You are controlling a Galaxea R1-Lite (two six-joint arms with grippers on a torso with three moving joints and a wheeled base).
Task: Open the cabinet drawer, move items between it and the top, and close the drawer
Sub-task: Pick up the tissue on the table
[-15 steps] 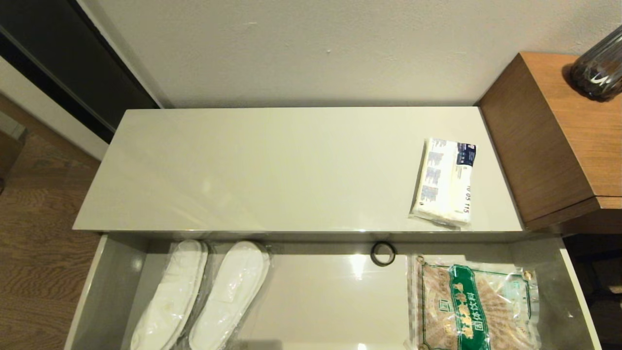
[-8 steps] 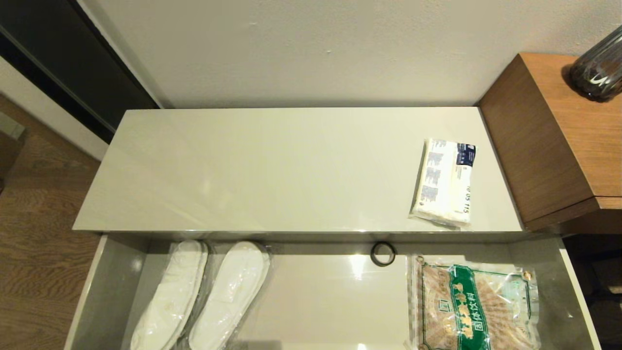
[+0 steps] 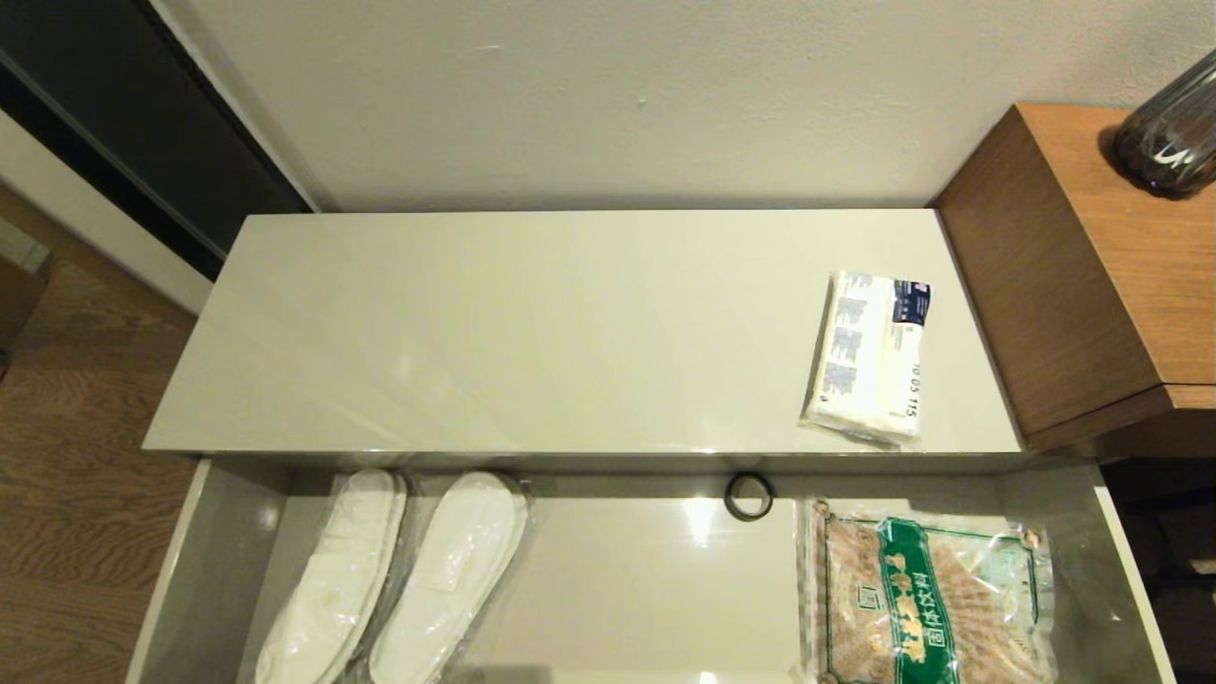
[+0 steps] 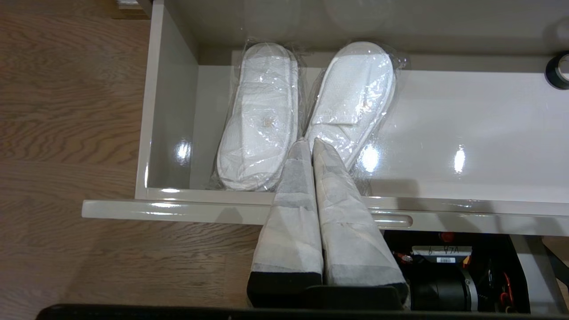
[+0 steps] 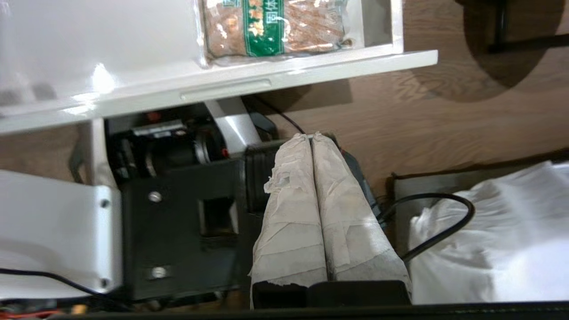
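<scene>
So the wide, shallow, glossy grey-beige cabinet drawer (image 3: 655,579) is seen pulled out under the long glossy cream-white top (image 3: 532,332). On that top, near its right end and close to the front edge, the flat white packet with grey-blue print blocks and a dark blue label (image 3: 869,356) is laid flat. Inside the drawer, at the right end, the clear packet with a green label and tan contents (image 3: 936,598) is lying flat on the floor of the drawer. A small black ring (image 3: 749,496) is sat just beside it, up against the back. At the drawer's left end a pair of white slippers wrapped in clear plastic (image 3: 394,579) is found side by side.

Neither arm is caught by the head camera. The left gripper (image 4: 311,144) is hung over the drawer's front edge above the slippers, its cloth-wrapped fingers (image 4: 295,186) pressed together with nothing between them. The right gripper (image 5: 311,135) is held low in front of the drawer, over the robot's base, fingers (image 5: 338,186) likewise closed up and empty.

A taller brown wood-grain surface (image 3: 1092,275) is stood to the right.
</scene>
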